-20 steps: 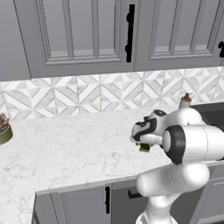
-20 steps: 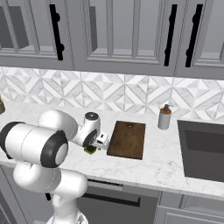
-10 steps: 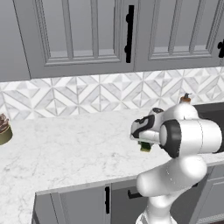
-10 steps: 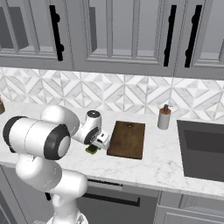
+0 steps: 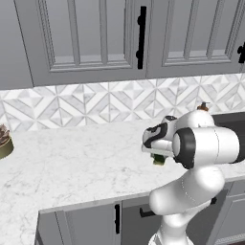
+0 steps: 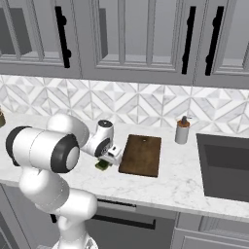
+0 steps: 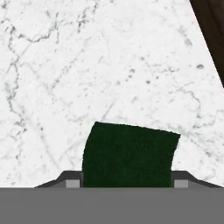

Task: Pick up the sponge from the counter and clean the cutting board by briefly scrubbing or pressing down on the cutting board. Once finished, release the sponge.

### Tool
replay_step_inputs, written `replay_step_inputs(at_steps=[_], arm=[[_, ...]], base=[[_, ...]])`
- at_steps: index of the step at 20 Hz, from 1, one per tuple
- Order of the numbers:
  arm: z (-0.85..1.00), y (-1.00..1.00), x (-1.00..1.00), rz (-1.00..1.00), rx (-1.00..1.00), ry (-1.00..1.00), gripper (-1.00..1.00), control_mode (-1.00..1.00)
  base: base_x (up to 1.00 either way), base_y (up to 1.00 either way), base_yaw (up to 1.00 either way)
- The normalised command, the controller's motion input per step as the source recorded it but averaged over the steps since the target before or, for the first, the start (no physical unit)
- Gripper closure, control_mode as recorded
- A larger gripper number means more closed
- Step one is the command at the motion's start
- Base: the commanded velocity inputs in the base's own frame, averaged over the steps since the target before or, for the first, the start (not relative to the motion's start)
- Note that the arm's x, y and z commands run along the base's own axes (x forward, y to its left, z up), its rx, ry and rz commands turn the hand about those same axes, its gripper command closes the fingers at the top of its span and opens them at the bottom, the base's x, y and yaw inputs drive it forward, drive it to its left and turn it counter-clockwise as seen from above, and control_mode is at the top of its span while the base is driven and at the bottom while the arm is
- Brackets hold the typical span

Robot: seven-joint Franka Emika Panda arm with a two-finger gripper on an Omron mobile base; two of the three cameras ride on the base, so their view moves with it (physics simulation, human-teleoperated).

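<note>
My gripper (image 7: 127, 183) is shut on the dark green sponge (image 7: 129, 153), which fills the space between the two fingertips (image 7: 72, 183). From the right base view the sponge (image 6: 102, 165) sits low at the counter (image 6: 185, 187), under the gripper (image 6: 104, 162) and just left of the dark brown cutting board (image 6: 141, 155). A corner of the board (image 7: 215, 26) shows at the top right of the hand view. In the left base view the sponge (image 5: 159, 160) peeks out green and yellow below the hand (image 5: 158, 155).
A soap dispenser (image 6: 182, 130) stands behind the board's right end, with the dark sink (image 6: 223, 165) further right. A small potted plant sits at the counter's far left. White marble (image 5: 72, 158) stretches left of the arm. Grey cabinets hang overhead.
The jaws have gone from open around the sponge to shut on it. The arm has shifted only slightly.
</note>
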Motion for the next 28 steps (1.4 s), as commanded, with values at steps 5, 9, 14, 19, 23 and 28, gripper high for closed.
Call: replay_step_inputs(at_steps=[5, 9, 14, 19, 23, 28], arm=[[0.36, -0.08, 0.00, 0.14, 0.00, -0.02, 1.00, -1.00], [0.38, -0.23, -0.17, 0.11, 0.00, -0.07, 1.00, -1.00], [0.04, -0.59, -0.01, 0.09, 0.07, -0.01, 1.00, -1.00], [0.00, -0.62, 0.23, 0.12, 0.02, 0.00, 1.00, -1.00], [-0.01, -0.40, 0.00, 0.10, 0.00, 0.00, 1.00, -1.00], [-0.21, -0.02, 0.00, 0.11, -0.03, -0.08, 1.00, -1.00]], base=[[0.00, 0.00, 0.00], [0.00, 0.00, 0.00], [0.00, 0.00, 0.00], [0.00, 0.00, 0.00], [0.00, 0.00, 0.00], [0.00, 0.00, 0.00]])
